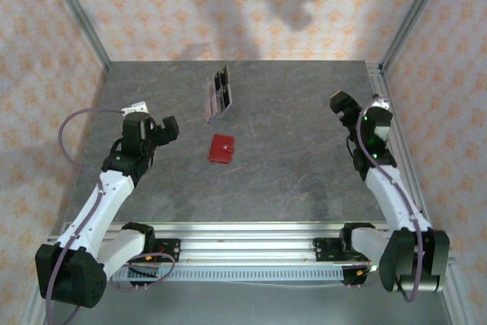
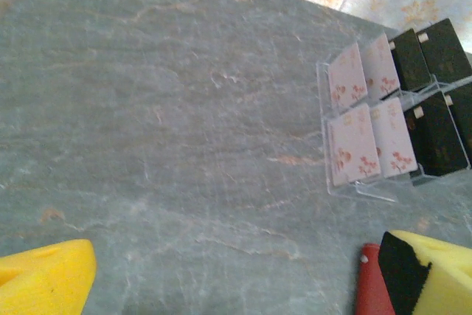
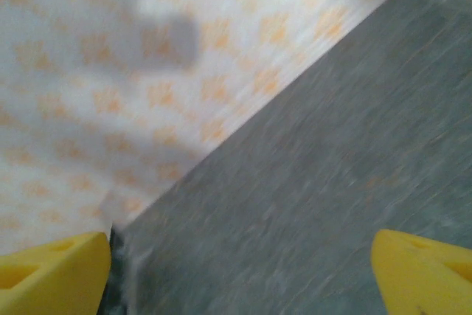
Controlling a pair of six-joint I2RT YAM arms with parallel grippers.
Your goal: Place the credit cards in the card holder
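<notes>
On the left of the top view, the left fingers (image 1: pixel 169 126) hang above the gray counter (image 1: pixel 289 180), spread wide and holding nothing. In the left wrist view their yellow tips (image 2: pixel 44 278) sit far apart at the bottom corners, with bare counter between them.

A little to the right, near the middle of the counter, lies the red wallet (image 1: pixel 222 148), flat and closed, clear of both arms. In the left wrist view one edge of it (image 2: pixel 372 289) shows just beside the right-hand tip.

Beyond the wallet, toward the back wall, stands a clear plastic stand (image 1: pixel 220 94). The left wrist view shows it in two tiers (image 2: pixel 354 182), with four dark cards (image 2: pixel 431 101) upright in it and pale flowered rectangles beside them.

Far right, the right fingers (image 1: pixel 339 102) are raised near the counter's edge, well apart from the wallet. The right wrist view is blurred, but the yellow tips (image 3: pixel 51 271) are wide apart and hold nothing.
</notes>
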